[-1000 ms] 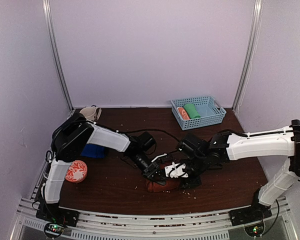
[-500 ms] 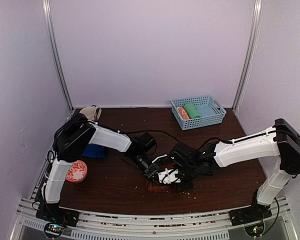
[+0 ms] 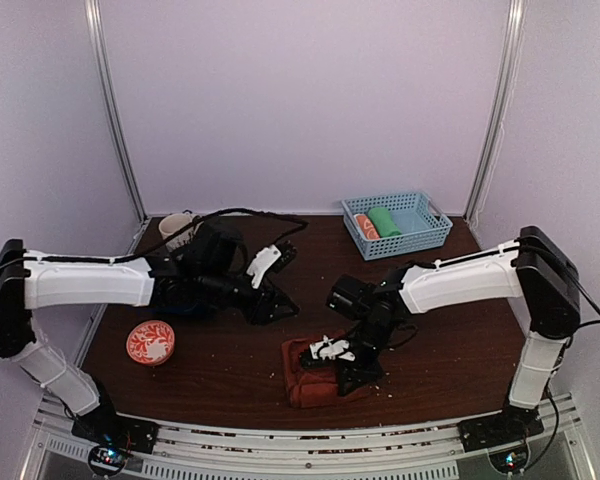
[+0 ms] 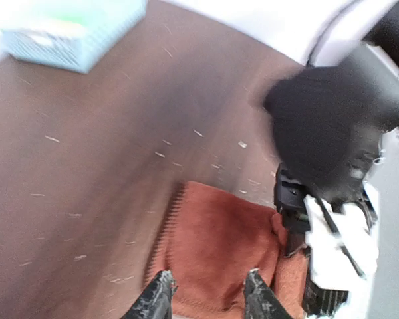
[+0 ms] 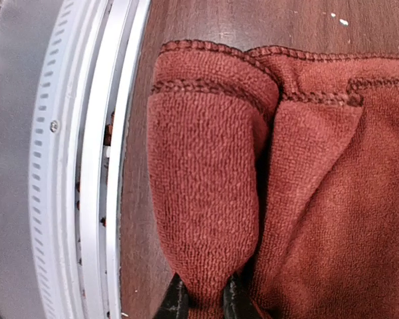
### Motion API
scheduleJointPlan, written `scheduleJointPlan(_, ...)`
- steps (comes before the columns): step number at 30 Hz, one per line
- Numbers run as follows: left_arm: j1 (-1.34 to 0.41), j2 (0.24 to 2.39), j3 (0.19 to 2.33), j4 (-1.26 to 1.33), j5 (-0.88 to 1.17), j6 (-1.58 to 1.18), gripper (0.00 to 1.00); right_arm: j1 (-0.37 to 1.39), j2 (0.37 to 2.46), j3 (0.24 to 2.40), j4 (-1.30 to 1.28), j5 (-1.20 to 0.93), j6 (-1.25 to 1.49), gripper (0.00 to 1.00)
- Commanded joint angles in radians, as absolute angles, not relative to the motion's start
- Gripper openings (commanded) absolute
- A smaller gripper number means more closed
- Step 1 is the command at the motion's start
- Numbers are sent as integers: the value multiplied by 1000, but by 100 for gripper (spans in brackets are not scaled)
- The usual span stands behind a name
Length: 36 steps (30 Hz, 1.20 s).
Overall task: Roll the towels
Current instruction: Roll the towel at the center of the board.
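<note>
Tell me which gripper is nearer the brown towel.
Right. The right gripper pinches a fold of the brown towel, so it touches it. The left gripper is open and apart from the towel, off its far-left corner.

Dark bench [image 3: 230,375], crumb-speckled. On it: rust towel [image 3: 302,378] front centre, blue basket [image 3: 405,247] back right, red bowl [image 3: 151,342] left, cup [image 3: 176,227] back left.

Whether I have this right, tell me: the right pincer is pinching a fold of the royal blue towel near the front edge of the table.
One thing is wrong: the colour. The right pincer is pinching a fold of the rust-brown towel near the front edge of the table, as the right wrist view shows.
</note>
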<state>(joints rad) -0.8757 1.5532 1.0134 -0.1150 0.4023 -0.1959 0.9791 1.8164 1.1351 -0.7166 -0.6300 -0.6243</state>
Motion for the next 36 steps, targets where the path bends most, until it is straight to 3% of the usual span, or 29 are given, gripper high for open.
scheduleJointPlan(1,-1038,1381,770,184,-3,-77,39,870,1985,1246,-926,-832,-608,2)
scheduleJointPlan(4,-1190,1324,713,248,-137,27,41,819,2118,1355,-1058,-872,-660,1)
scheduleJointPlan(10,-1274,1505,823,63,-30,153,42,775,2265,1473,-1148,-883,-649,0)
scheduleJointPlan(23,-1345,1825,989,-41,-124,282,39,770,2279,1482,-1143,-875,-632,0)
scheduleJointPlan(29,-1353,1873,1003,-45,-150,262,27,771,2268,1485,-1154,-894,-642,0)
scheduleJointPlan(35,-1353,1934,1022,-91,-261,248,34,770,2214,1503,-1201,-918,-675,6)
scheduleJointPlan(36,-1353,1940,1023,-98,-261,241,31,770,2201,1503,-1202,-917,-675,8)
